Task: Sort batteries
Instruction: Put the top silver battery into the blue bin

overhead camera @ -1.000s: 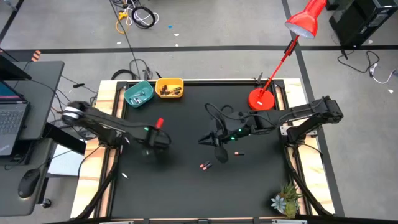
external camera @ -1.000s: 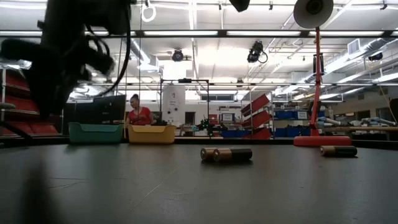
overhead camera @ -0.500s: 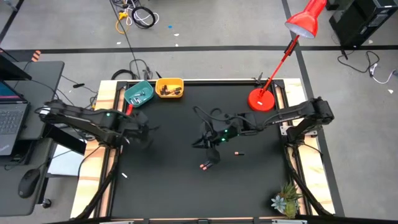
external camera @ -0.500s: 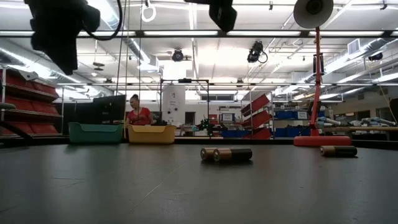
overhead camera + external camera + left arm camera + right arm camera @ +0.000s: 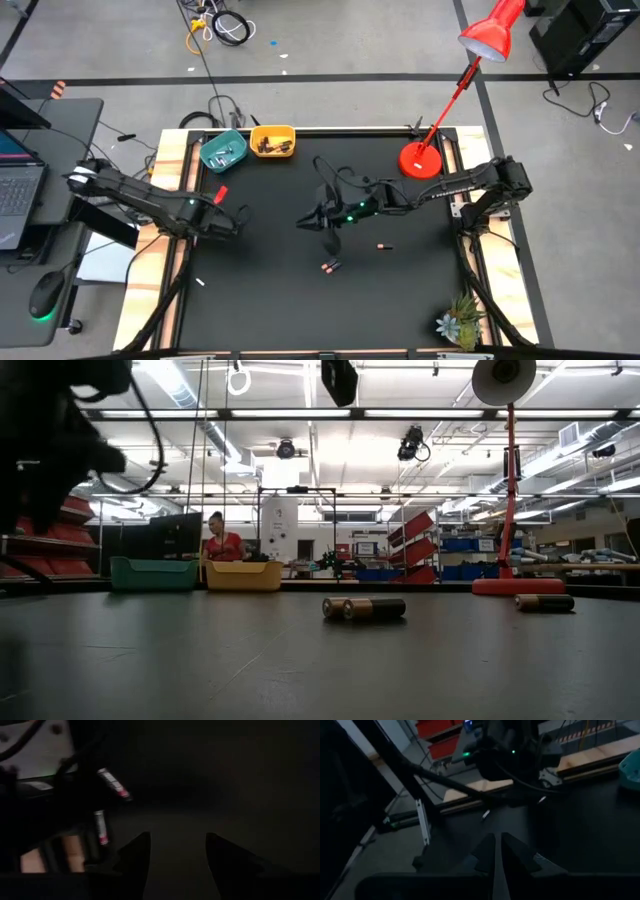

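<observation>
Three batteries left lying on the black table

Seen from above: batteries (image 5: 331,266) lying toward the near middle of the table (image 5: 280,300), one more battery (image 5: 380,245) just to the right, well apart from the teal bowl (image 5: 222,151) and yellow bowl (image 5: 272,141) at the far left corner. Right end effector (image 5: 303,222) raised over mid-table, fingers pressed together, holding nothing visible. Left end effector (image 5: 243,212) near the left edge, fingers (image 5: 136,856) spread and empty. Red lamp (image 5: 420,158) standing at the far right corner, small plant (image 5: 460,322) at the near right. At table height, a person (image 5: 222,543) visible behind the bowls.
</observation>
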Available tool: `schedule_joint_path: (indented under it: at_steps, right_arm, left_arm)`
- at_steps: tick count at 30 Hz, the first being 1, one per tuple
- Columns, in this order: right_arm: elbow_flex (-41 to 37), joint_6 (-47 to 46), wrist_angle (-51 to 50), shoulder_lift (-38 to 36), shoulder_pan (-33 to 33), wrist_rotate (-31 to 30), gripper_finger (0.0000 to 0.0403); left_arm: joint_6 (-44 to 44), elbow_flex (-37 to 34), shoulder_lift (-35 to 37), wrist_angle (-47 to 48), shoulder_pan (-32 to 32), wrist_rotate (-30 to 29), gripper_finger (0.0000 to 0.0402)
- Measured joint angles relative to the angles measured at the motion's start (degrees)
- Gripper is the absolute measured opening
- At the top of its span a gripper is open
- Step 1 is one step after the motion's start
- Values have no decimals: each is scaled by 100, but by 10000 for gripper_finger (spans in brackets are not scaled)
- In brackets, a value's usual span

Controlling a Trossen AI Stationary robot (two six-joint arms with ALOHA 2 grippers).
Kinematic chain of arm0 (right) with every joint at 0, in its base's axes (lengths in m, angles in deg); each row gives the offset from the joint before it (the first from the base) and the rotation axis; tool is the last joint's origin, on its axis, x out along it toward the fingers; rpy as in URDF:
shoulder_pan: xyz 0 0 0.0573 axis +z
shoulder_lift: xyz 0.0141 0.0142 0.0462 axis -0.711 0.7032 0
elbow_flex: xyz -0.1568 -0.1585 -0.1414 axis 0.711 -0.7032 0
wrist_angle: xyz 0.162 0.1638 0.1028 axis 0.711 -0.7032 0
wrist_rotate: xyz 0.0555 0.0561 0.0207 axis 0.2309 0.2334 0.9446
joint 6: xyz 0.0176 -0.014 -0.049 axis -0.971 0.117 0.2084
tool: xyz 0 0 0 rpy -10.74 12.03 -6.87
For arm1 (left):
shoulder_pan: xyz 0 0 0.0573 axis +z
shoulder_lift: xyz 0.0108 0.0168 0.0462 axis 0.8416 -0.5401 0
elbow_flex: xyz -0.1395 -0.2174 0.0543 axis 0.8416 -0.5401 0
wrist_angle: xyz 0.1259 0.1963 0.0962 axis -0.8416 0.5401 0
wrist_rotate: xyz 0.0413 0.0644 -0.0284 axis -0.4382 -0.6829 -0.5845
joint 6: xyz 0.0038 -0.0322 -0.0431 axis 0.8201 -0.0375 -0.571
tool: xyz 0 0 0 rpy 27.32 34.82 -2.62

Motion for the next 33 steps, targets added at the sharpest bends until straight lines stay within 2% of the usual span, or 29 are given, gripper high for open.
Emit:
schedule_joint_path:
  at_steps: [4,6,13,19,23,26,29,33]
  right_arm:
    - [9,4,-71,0,115,126,41]
    - [20,20,-113,0,183,153,41]
    - [20,119,-202,0,394,365,41]
    - [20,128,-225,0,578,322,41]
    - [20,127,-246,0,646,293,41]
    - [20,125,-246,0,658,268,41]
    - [20,70,-244,0,658,216,41]
    - [18,-27,-213,0,673,151,41]
  left_arm:
    - [240,-53,-279,64,-20,102,197]
    - [828,-52,-490,81,-16,261,197]
    - [3071,-47,-1284,102,-46,1587,197]
    - [4681,33,-1815,249,-45,2071,197]
    - [5722,441,-2218,610,-47,1998,193]
    - [6513,781,-2535,841,-47,1478,177]
    - [6982,909,-2803,961,-24,1017,156]
    - [7282,876,-3264,1284,160,949,134]
